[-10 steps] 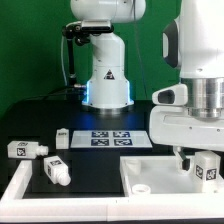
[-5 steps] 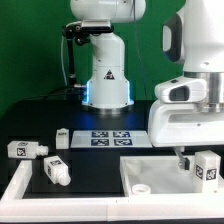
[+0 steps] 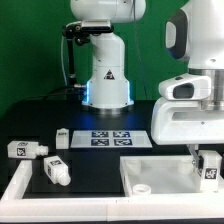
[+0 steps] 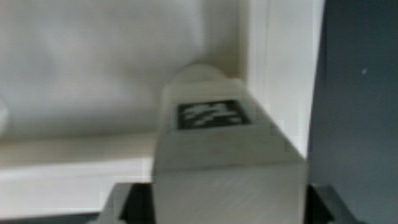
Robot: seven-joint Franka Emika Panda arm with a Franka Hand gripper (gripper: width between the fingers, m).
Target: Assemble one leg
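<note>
My gripper [image 3: 206,160] is at the exterior view's right, shut on a small white leg [image 3: 210,169] with a black-and-white tag. It holds the leg over the right part of the large flat white tabletop [image 3: 160,172]. In the wrist view the leg [image 4: 219,140] fills the space between the two dark jaws of the gripper [image 4: 217,208], with its tag facing the camera. The tabletop [image 4: 89,90] lies behind it. Whether the leg touches the tabletop is hidden.
Three more white legs lie at the exterior view's left [image 3: 27,150], [image 3: 54,170], [image 3: 62,138]. The marker board [image 3: 112,137] lies in front of the arm's base [image 3: 107,85]. A white rail [image 3: 20,185] runs along the front left.
My gripper has turned and closed on the leg, over the tabletop's right part. The other legs have not moved.
</note>
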